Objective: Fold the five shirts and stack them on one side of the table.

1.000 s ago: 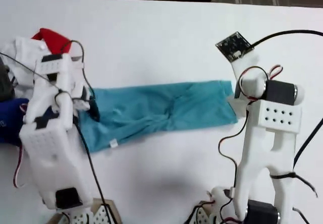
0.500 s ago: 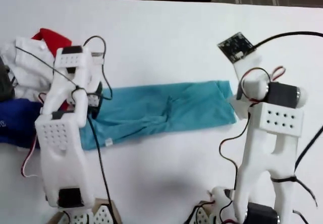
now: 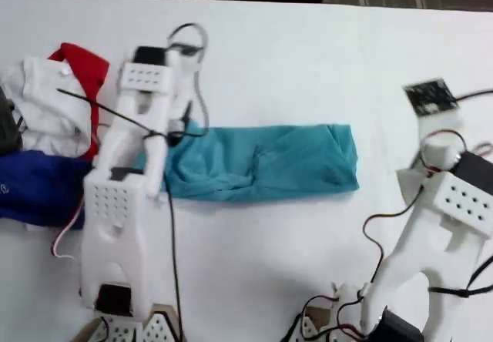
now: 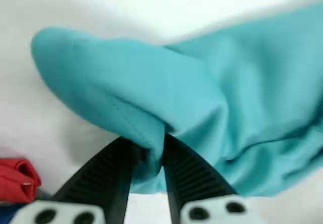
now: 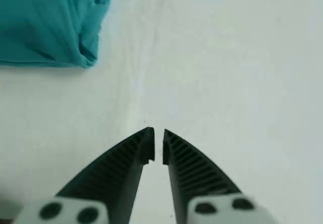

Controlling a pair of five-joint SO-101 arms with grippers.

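Here your left claw (image 4: 151, 144) pinches a fold of the limp, light teal shirt (image 3: 269, 161) lying across the middle of the bench (image 3: 308, 65), so take it by doubled edges; your right claw (image 5: 158, 144) hangs closed, empty.

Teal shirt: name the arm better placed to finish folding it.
Left. Its jaws pinch the teal shirt at its lifted end; the right arm's empty jaws hang over bare table, off the shirt.
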